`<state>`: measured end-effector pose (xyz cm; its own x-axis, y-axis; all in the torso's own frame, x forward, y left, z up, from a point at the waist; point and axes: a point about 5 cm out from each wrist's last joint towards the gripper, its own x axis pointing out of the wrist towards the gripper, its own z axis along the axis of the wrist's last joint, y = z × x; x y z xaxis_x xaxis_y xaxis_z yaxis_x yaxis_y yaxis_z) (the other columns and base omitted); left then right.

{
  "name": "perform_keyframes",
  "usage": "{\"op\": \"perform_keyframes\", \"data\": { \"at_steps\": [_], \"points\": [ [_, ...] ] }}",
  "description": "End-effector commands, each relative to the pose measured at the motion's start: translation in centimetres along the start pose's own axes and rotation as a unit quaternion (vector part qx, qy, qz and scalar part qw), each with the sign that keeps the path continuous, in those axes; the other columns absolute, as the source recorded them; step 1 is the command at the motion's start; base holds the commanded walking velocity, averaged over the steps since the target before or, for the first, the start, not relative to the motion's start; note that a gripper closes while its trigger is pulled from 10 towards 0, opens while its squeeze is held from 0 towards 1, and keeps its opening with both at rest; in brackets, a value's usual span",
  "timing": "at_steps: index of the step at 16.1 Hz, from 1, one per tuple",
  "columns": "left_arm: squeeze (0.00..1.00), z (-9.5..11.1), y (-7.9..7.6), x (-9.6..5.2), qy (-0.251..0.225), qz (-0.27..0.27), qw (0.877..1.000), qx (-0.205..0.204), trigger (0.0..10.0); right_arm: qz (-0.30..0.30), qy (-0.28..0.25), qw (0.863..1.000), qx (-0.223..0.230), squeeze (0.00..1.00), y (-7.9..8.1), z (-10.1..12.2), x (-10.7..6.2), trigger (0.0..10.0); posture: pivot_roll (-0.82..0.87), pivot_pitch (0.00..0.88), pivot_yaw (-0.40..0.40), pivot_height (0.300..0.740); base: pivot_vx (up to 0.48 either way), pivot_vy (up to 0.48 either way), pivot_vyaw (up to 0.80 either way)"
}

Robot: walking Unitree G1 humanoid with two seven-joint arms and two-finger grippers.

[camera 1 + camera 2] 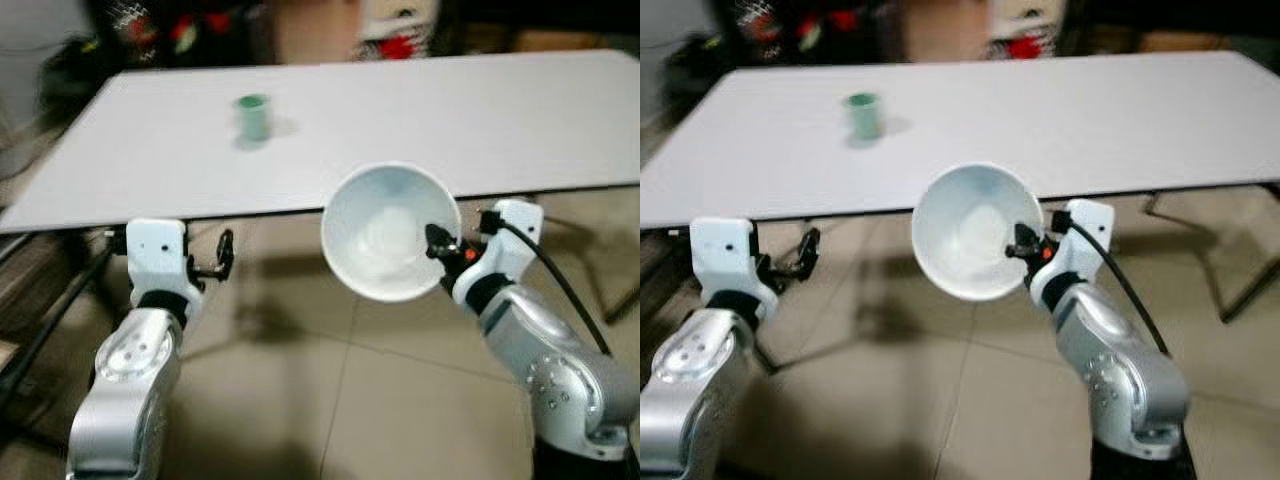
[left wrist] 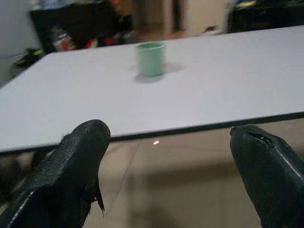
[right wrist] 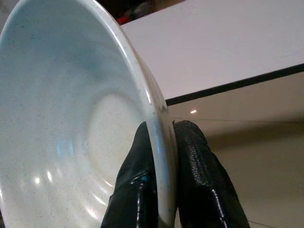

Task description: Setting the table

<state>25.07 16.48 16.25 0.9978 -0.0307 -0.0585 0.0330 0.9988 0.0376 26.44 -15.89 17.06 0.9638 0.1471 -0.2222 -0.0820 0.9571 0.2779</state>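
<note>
Right end effector (image 1: 436, 241) pinches white ceramic bowl (image 1: 385, 232) by rim, tilted, near white worktop (image 1: 480, 120) edge for placing; left end effector (image 1: 222, 257) open, empty.

The bowl (image 1: 390, 232) is white with fine dark speckles, the cup (image 1: 254, 116) pale green, the table (image 1: 480, 110) plain white, the floor tiles (image 1: 380, 400) beige.

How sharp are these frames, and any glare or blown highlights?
Eye views: soft all over, green cup smeared. Left wrist view: cup blurred, fingers sharper. Right wrist view: crisp, small glints inside the white bowl pinched by the right gripper.
</note>
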Motion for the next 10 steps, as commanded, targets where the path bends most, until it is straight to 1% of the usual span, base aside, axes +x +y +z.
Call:
{"op": "perform_keyframes", "data": {
  "at_steps": [1, 8, 10],
  "points": [
    [0.0, 0.05, 0.07, -0.2, 0.0, -0.002, 1.0, 0.006, 10.0, -0.005, -0.019, 1.0, -0.001, 0.0, -0.09, 0.9, -0.18, 10.0, -0.13, 0.0, 0.023, 0.74, 0.33, 0.0, 0.0],
    [0.0, 0.06, 0.03, -0.31, 0.001, -0.002, 1.0, 0.006, 10.0, 0.0, -0.012, 1.0, 0.0, 0.0, -0.07, 0.83, -0.11, 10.0, -0.12, 0.0, 0.016, 0.74, 0.329, 0.0, 0.0],
    [0.0, 0.03, 0.11, -0.48, 0.003, -0.005, 1.0, 0.013, 10.0, 0.005, -0.009, 1.0, -0.001, 0.0, 0.15, 0.75, -0.06, 10.0, -0.12, 0.0, 0.016, 0.74, 0.328, 0.0, 0.0]
  ]
}}
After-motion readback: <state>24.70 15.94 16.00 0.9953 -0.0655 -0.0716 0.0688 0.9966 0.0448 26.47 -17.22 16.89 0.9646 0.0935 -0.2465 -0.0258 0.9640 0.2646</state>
